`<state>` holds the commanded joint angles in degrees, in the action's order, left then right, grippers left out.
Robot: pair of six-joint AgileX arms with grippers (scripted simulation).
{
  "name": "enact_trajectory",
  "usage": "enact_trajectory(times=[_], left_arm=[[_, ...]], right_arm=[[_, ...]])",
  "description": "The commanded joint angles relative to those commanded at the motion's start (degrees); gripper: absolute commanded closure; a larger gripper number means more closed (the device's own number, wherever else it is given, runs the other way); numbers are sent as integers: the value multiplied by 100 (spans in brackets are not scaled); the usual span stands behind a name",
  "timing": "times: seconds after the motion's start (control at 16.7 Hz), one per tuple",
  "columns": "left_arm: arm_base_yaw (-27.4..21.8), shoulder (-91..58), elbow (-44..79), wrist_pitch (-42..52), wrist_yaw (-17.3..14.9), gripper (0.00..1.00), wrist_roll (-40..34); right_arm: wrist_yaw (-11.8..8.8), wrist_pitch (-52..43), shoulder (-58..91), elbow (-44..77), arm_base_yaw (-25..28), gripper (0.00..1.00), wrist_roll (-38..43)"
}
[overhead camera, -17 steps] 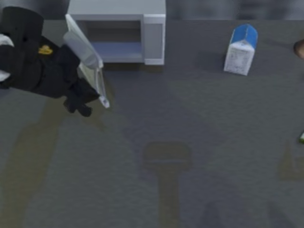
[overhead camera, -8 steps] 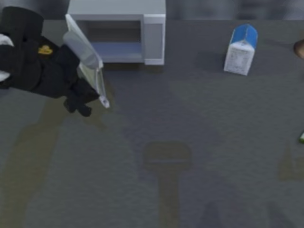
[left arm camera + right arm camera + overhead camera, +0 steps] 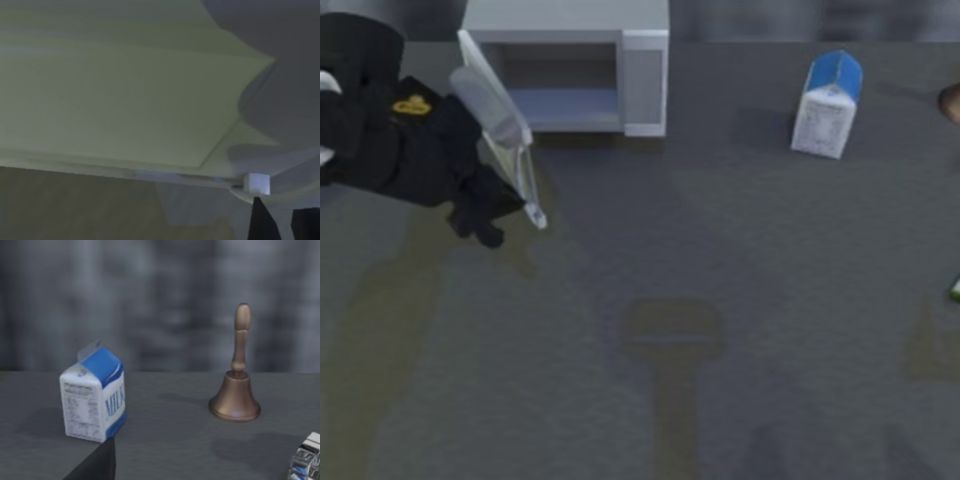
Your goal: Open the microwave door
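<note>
The light grey microwave [image 3: 570, 20] stands at the table's back left, its control panel [image 3: 644, 90] on its right side. The microwave door [image 3: 505, 140] is swung wide open to the left and its cavity shows. My left gripper [image 3: 485, 222] is at the door's free edge, shut on the white bar handle. In the left wrist view the door [image 3: 125, 100] fills the frame, the handle's end [image 3: 256, 183] sits just above the left gripper [image 3: 282, 225]. My right gripper [image 3: 97, 465] is out of the top view, parked at the right.
A blue-and-white milk carton [image 3: 828, 105] [image 3: 94, 395] stands at the back right. A bronze bell [image 3: 235, 400] [image 3: 950, 100] is at the far right edge. A small packaged item [image 3: 307, 460] lies near the right arm.
My left arm has shifted slightly left, and the door's free edge has moved with it, swinging a little wider. Nothing else has moved.
</note>
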<state>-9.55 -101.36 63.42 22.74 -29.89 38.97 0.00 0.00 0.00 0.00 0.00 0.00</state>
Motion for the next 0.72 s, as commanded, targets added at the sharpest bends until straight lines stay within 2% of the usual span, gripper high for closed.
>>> enact_trajectory(times=[0.18,0.72], left_arm=[[94,-24,47,130,-95,100,225],[97,-26,48,137,-99,100,235]], right_arm=[[0,0,0,0,0,0,0],[0,0,0,0,0,0,0]])
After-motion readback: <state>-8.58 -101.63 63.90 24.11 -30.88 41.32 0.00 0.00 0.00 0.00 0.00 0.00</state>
